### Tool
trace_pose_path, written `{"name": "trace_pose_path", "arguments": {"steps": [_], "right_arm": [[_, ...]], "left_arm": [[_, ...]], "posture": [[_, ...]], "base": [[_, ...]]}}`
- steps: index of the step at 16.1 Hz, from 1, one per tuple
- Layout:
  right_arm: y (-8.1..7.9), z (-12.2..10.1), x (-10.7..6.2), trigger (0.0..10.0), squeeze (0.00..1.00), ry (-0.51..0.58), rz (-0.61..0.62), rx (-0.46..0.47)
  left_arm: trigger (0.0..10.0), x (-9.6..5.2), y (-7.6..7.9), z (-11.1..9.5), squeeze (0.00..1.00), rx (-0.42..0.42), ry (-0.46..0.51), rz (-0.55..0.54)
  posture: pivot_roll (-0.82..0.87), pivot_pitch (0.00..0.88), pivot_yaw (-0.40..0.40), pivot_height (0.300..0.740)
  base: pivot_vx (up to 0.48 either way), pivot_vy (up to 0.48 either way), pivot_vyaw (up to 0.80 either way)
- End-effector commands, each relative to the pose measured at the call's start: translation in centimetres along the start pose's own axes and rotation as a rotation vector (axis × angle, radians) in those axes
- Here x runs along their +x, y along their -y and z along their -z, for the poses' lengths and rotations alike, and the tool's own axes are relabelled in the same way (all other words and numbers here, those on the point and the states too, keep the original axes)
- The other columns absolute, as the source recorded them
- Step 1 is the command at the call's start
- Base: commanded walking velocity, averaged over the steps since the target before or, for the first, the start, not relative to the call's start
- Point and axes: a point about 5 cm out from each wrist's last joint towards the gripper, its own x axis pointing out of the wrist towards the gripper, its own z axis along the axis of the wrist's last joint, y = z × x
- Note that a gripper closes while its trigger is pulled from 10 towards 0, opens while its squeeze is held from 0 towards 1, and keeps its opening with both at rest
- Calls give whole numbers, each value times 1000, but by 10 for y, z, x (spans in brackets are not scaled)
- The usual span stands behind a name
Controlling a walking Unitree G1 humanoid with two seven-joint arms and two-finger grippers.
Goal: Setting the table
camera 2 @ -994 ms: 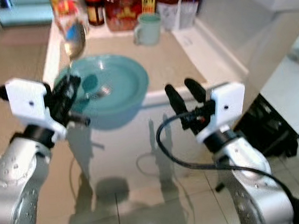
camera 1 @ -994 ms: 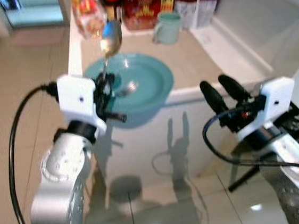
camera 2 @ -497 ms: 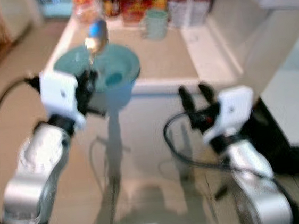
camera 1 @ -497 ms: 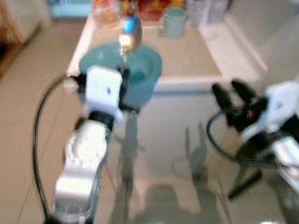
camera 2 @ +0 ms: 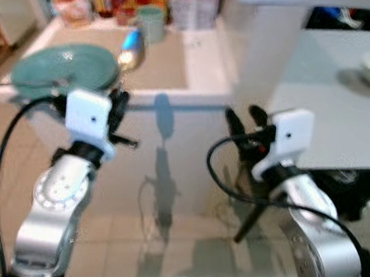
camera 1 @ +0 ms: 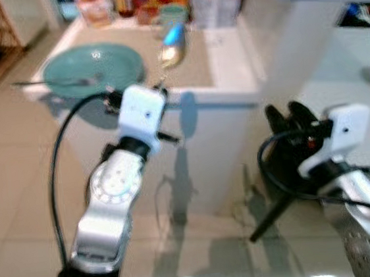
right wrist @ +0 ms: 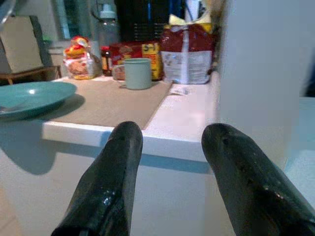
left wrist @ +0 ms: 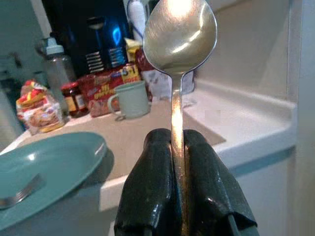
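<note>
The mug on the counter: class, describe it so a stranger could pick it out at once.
Start at the white counter with the tan mat. At its back stands a row of jars and packets; the mug stands just in front of them. It is the one plain pale-green thing there, with a handle.

A home kitchen, shown by the white worktop [camera 1: 228, 74] with a round teal plate [camera 1: 91, 67] at its left edge, a pale green mug [left wrist: 130, 100], jars and red food packets [right wrist: 135, 51] along its back edge, and beige floor tiles [camera 1: 18, 189].
</note>
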Motion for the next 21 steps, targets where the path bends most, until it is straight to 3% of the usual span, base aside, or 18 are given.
{"name": "trace_pose_path", "arguments": {"steps": [1,5,16,21], "right_arm": [[5,2,0,10000,0,-33,9,-1],[8,3,3,10000,0,-50,18,-12],[16,9,2,10000,0,-108,49,-14],[10,8,6,10000,0,-108,34,2]], "left_arm": [[10000,1,5,-1,0,2,4,15],[10000,2,3,7,0,-37,-29,-25],[10000,4,5,11,0,-29,-38,-14],[10000,5,3,13,0,-32,-40,-13]], "posture": [[31,64,-55,740],[23,67,-61,740],[23,49,-49,740],[16,35,-40,740]], "base": [[0,-480,0],[0,-480,0],[0,-480,0],[0,-480,0]]}}
